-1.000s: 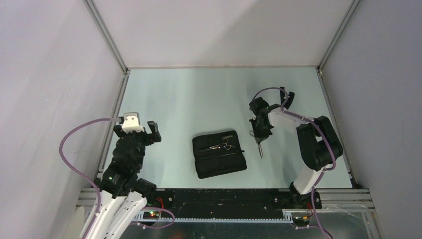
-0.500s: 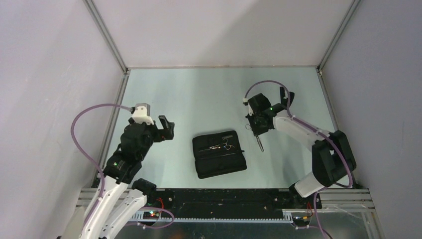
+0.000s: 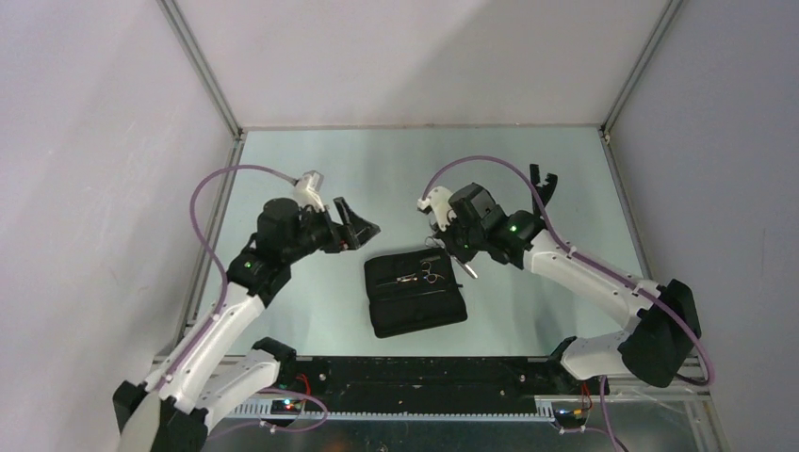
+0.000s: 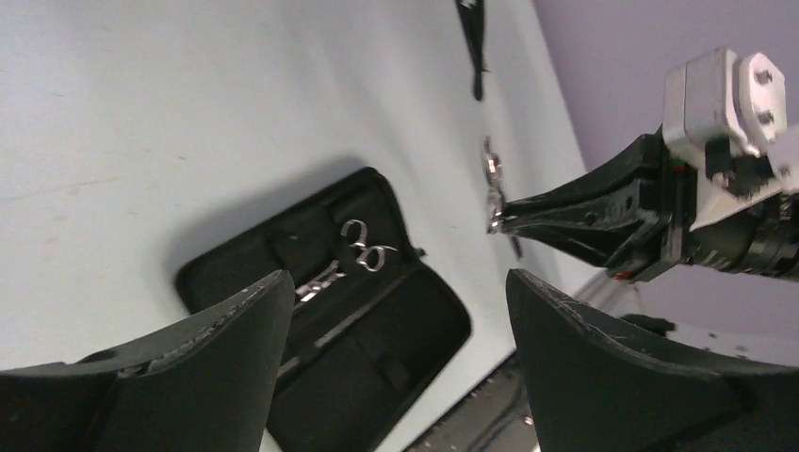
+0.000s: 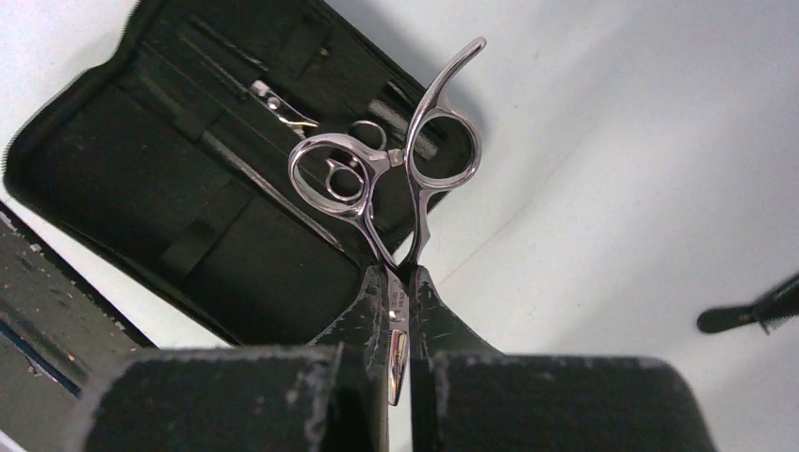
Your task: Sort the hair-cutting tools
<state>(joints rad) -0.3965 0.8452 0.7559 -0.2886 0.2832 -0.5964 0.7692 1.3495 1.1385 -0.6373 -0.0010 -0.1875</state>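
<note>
My right gripper (image 5: 400,292) is shut on the blades of a silver pair of scissors (image 5: 386,169), ring handles pointing away. It holds them in the air by the right edge of the open black zip case (image 3: 415,306). A second silver pair of scissors (image 3: 421,275) lies inside the case (image 5: 188,188), also visible in the left wrist view (image 4: 363,250). The black comb-like tool (image 3: 540,179) lies on the table at the back right. My left gripper (image 3: 358,229) hangs open and holding nothing, left of the case and above its upper left corner (image 4: 217,273).
The pale table (image 3: 377,169) is boxed in by grey walls with metal corner posts (image 3: 198,66). A black rail (image 3: 424,372) runs along the near edge between the arm bases. Purple cables loop over both arms.
My right arm has lifted the scissors and carried them left to the case's right edge. My left arm has swung right toward the case, jaws still open.
</note>
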